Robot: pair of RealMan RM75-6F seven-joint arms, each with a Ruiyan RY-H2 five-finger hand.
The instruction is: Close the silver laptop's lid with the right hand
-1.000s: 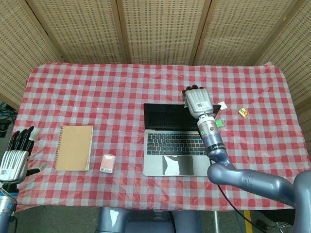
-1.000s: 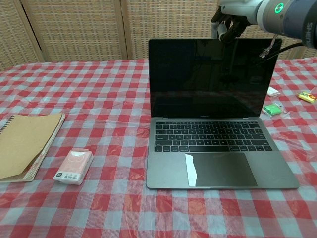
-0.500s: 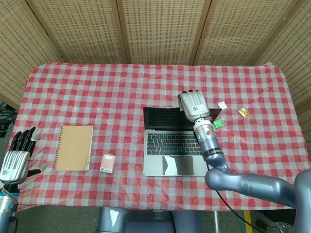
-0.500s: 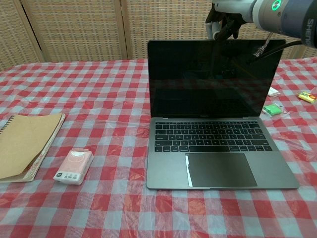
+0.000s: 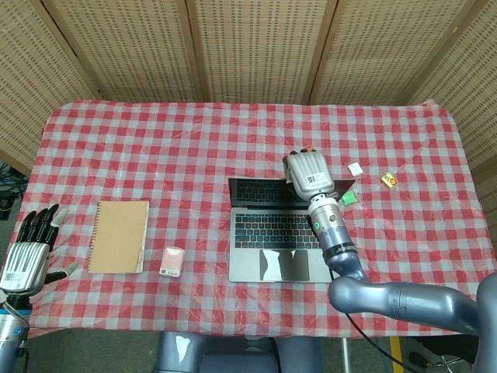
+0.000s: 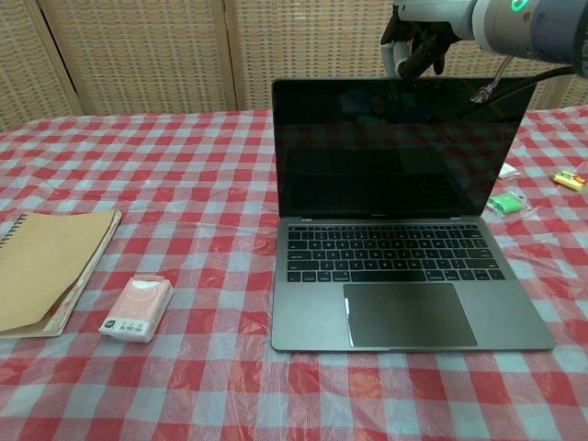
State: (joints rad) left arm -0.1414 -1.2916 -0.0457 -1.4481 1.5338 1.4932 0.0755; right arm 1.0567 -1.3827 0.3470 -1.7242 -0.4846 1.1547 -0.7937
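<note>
The silver laptop (image 5: 276, 233) (image 6: 395, 276) stands open near the table's front, its dark screen tilted toward me. My right hand (image 5: 308, 173) (image 6: 415, 41) reaches over the lid's top edge, fingers curled behind it and pressing on it. It holds nothing. My left hand (image 5: 27, 249) hangs off the table's left front corner with its fingers spread and nothing in it; the chest view does not show it.
A brown spiral notebook (image 5: 119, 235) (image 6: 41, 266) and a pink tissue pack (image 5: 172, 261) (image 6: 138, 308) lie left of the laptop. Small green (image 6: 504, 203), white (image 5: 355, 169) and yellow (image 5: 389, 181) items lie to its right. A red checked cloth (image 5: 155, 155) covers the table.
My right hand has drawn toward me and the laptop's lid has tipped forward with it, so the screen shows narrower from above. The left hand has barely moved.
</note>
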